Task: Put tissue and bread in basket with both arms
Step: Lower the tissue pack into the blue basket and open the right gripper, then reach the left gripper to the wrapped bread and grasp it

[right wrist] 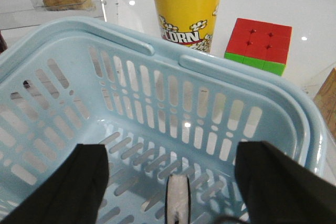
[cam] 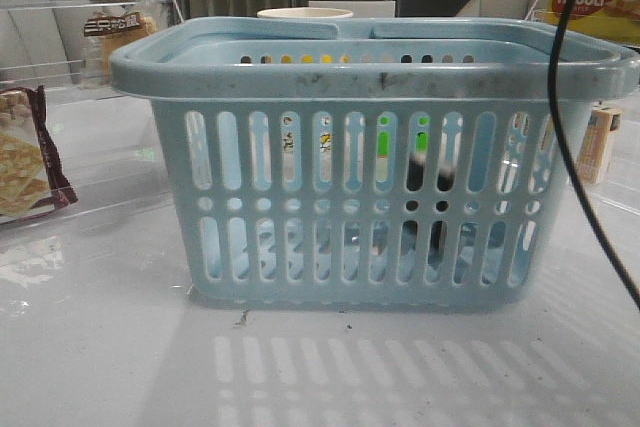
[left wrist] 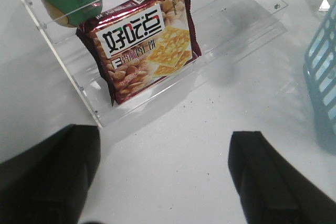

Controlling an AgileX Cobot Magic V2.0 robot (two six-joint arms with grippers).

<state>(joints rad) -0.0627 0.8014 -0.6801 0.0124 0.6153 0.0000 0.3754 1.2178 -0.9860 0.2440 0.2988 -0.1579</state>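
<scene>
Glossy white table point(cam: 100, 347); slotted, scuffed plastic basket point(cam: 370, 77).

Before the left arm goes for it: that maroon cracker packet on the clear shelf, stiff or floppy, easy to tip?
The cracker packet leans propped on the clear acrylic shelf, so a nudge would probably topple it. Its glossy foil looks slippery and crinkly. It looks flat and thin, likely light, and the crackers inside are probably fragile.

Matte black, blunt-fingered end effectors

The left end effector point(left wrist: 163, 182) and right end effector point(right wrist: 170, 192) each show two broad, dark, wedge-shaped fingers point(left wrist: 50, 174); a thin black cable point(cam: 570, 147) hangs down the front view.
</scene>
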